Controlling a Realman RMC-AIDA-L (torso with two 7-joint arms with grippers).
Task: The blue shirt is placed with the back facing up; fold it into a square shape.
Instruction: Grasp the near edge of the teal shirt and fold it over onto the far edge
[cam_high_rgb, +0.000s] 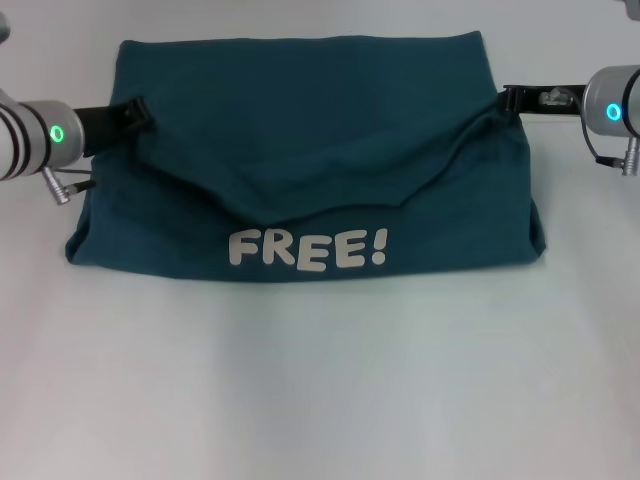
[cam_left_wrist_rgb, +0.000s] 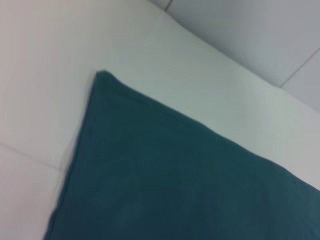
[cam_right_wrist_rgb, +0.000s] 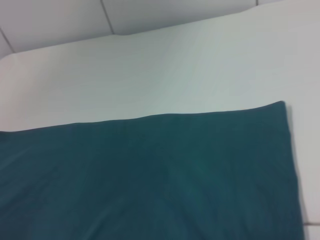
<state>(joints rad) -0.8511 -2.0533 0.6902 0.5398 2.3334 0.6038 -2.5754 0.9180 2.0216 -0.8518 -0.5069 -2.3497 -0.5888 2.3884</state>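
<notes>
White "FREE!" lettering (cam_high_rgb: 307, 249) is showing on the near strip of the blue shirt (cam_high_rgb: 300, 160), lying mid-tabletop (cam_high_rgb: 320, 390), already folded to a wide rectangle. Left claw (cam_high_rgb: 135, 110) at nine o'clock and right claw (cam_high_rgb: 512, 98) at three are meeting its edges; both are pinching cloth. Squaring folds are remaining, I judge.

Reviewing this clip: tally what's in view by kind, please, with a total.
Blue shirt, folded, "FREE!" showing: 1
Tools: 2, the left tool and the right tool, at the shirt's side edges
White table: 1
Total: 4
</notes>
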